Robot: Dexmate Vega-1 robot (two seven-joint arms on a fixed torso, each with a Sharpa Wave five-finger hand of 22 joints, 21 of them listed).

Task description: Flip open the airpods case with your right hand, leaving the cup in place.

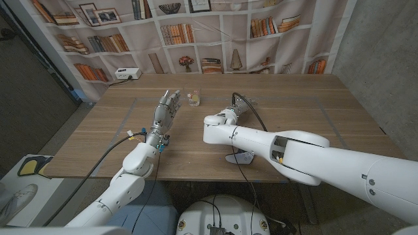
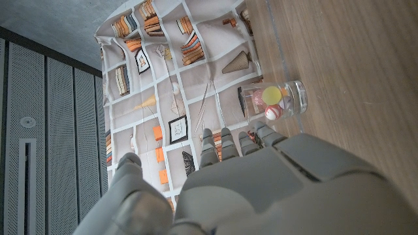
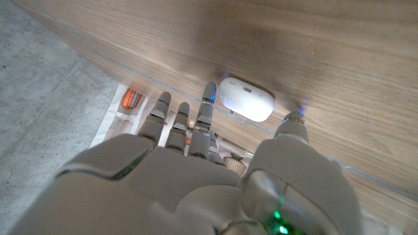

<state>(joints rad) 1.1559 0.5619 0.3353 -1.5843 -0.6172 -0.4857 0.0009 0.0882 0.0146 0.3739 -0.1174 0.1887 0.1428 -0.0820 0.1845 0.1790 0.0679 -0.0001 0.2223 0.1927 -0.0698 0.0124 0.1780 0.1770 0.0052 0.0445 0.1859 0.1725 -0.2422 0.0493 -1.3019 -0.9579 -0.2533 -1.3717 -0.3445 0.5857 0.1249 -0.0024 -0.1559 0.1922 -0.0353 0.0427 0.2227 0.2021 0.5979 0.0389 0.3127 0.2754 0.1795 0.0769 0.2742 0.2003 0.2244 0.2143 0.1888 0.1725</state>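
No legible writing shows on the white airpods case (image 3: 246, 99).

My wooden desk (image 1: 313, 124) carries a clear cup (image 1: 193, 98) with small coloured balls inside, standing upright toward the far side. A white airpods case (image 3: 246, 99), lid shut, lies on the boards. A white power strip (image 1: 127, 74) sits at the far left corner.

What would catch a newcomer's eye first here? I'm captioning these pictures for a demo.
The right hand reaching toward a closed white airpods case lying on the wooden table. Next, the clear cup holding small colourful balls, standing just beyond the left hand.
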